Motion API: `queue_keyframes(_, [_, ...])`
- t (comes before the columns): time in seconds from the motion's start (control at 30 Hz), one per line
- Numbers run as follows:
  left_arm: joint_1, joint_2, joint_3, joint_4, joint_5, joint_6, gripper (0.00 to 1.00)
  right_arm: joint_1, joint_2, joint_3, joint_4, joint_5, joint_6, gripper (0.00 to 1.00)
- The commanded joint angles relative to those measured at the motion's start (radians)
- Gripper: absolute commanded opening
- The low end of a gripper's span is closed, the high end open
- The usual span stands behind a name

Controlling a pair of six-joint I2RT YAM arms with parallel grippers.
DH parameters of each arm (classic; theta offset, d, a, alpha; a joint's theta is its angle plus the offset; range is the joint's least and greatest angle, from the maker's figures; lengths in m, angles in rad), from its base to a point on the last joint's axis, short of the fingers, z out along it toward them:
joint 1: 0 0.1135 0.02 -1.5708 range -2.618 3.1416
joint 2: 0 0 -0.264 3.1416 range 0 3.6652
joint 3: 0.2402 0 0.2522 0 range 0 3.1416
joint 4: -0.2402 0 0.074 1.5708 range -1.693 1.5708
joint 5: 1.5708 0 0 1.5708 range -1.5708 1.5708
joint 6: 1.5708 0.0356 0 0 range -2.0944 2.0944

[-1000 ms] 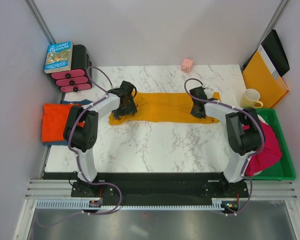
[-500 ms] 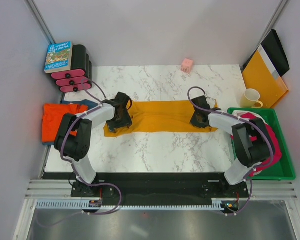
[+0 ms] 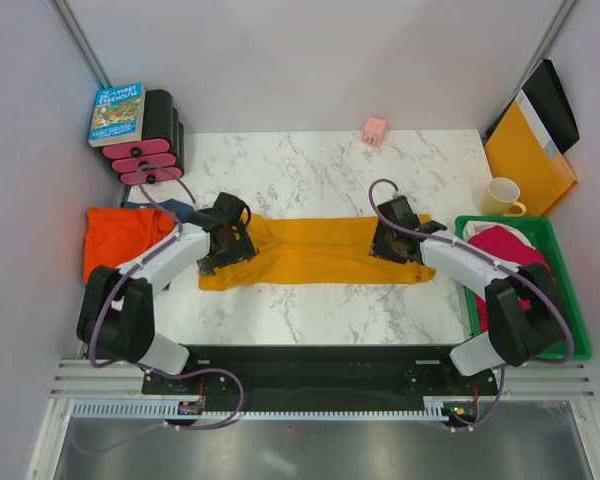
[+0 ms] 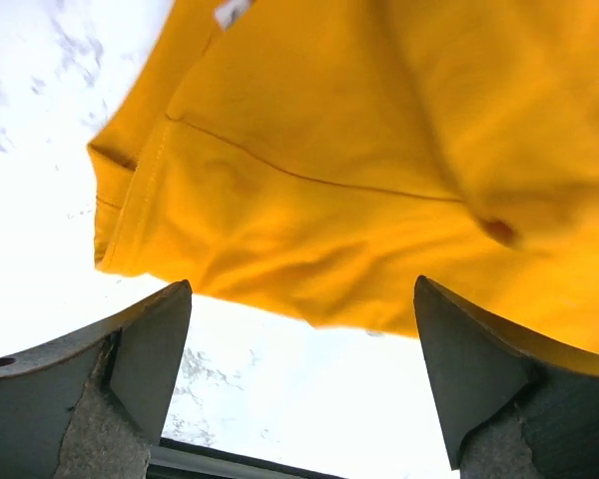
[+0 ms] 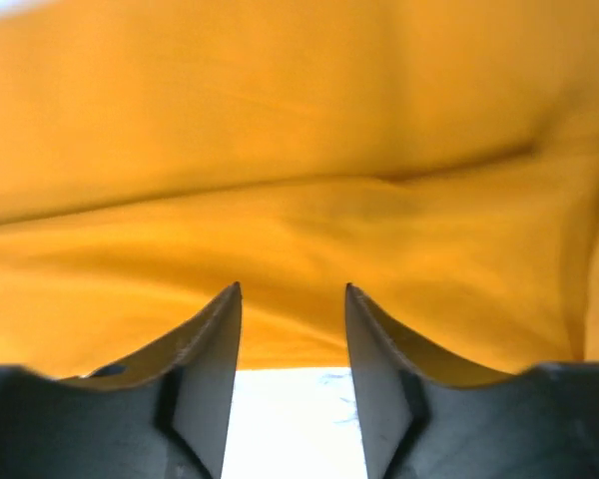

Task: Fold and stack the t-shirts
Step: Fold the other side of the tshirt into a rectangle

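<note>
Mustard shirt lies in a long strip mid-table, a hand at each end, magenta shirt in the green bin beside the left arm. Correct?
Not quite: the top view shows the green bin with the magenta shirt beside the right arm. The rest holds: the mustard shirt lies in a long strip, left hand and right hand at its ends.

Two white-shelled arms (image 3: 165, 260) with black joints (image 3: 518, 325), looping purplish-grey cables (image 3: 388, 186), black wrist heads (image 3: 393, 236) and dark grey wedge-shaped fingers (image 4: 145, 344), bolted to a black base bar (image 3: 310, 372).
</note>
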Motion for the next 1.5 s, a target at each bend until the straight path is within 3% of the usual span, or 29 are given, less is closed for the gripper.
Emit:
queue_keyframes(0.0, [-0.001, -0.217, -0.002, 0.062, -0.017, 0.023, 0.99, 0.058, -0.06, 0.203, 0.039, -0.09, -0.156, 0.56])
queue_keyframes(0.03, [-0.001, -0.238, -0.013, 0.096, -0.009, 0.024, 0.98, 0.063, -0.031, 0.226, 0.034, -0.119, -0.165, 0.52])
queue_keyframes(0.07, [-0.001, -0.268, -0.037, 0.113, 0.009, 0.03, 0.95, 0.072, -0.013, 0.258, 0.034, -0.161, -0.177, 0.39])
queue_keyframes(0.13, [-0.001, -0.272, -0.072, 0.136, 0.017, 0.014, 0.71, 0.106, 0.03, 0.272, 0.051, -0.185, -0.179, 0.0])
queue_keyframes(0.17, [-0.001, -0.265, -0.083, 0.136, 0.017, 0.006, 0.54, 0.123, 0.049, 0.282, 0.062, -0.186, -0.185, 0.0])
queue_keyframes(0.2, [-0.001, -0.257, -0.097, 0.136, 0.018, -0.003, 0.17, 0.156, 0.068, 0.289, 0.066, -0.222, -0.197, 0.0])
queue_keyframes(0.23, [-0.001, -0.249, -0.109, 0.132, 0.023, -0.019, 0.02, 0.181, 0.105, 0.298, 0.069, -0.219, -0.205, 0.0])
queue_keyframes(0.5, [0.001, -0.239, -0.238, 0.139, 0.012, -0.092, 0.02, 0.399, 0.265, 0.424, 0.103, -0.215, -0.281, 0.03])
queue_keyframes(0.57, [0.001, -0.239, -0.24, 0.139, 0.003, -0.092, 0.02, 0.423, 0.303, 0.461, 0.1, -0.195, -0.306, 0.13])
queue_keyframes(0.6, [0.001, -0.24, -0.24, 0.139, 0.005, -0.091, 0.02, 0.448, 0.314, 0.47, 0.102, -0.164, -0.315, 0.29])
queue_keyframes(0.63, [-0.001, -0.248, -0.237, 0.138, 0.006, -0.086, 0.02, 0.463, 0.316, 0.478, 0.103, -0.108, -0.346, 0.36])
queue_keyframes(0.8, [-0.001, -0.314, -0.246, 0.144, 0.028, -0.076, 0.23, 0.523, 0.328, 0.501, 0.14, -0.018, -0.396, 0.71])
queue_keyframes(0.87, [0.001, -0.344, -0.257, 0.147, 0.038, -0.069, 0.39, 0.525, 0.345, 0.509, 0.163, -0.047, -0.395, 0.79])
queue_keyframes(0.97, [-0.001, -0.372, -0.27, 0.155, 0.048, -0.068, 0.59, 0.532, 0.394, 0.535, 0.196, -0.069, -0.378, 0.83])
queue_keyframes(1.0, [-0.001, -0.375, -0.272, 0.156, 0.048, -0.063, 0.61, 0.534, 0.418, 0.541, 0.21, -0.077, -0.369, 0.83])
queue_keyframes(1.2, [0.002, -0.361, -0.283, 0.156, 0.037, -0.063, 0.54, 0.534, 0.525, 0.594, 0.309, -0.066, -0.364, 0.71])
queue_keyframes(1.47, [0.002, -0.398, -0.307, 0.15, 0.052, -0.074, 0.51, 0.534, 0.584, 0.677, 0.321, -0.025, -0.404, 0.69])
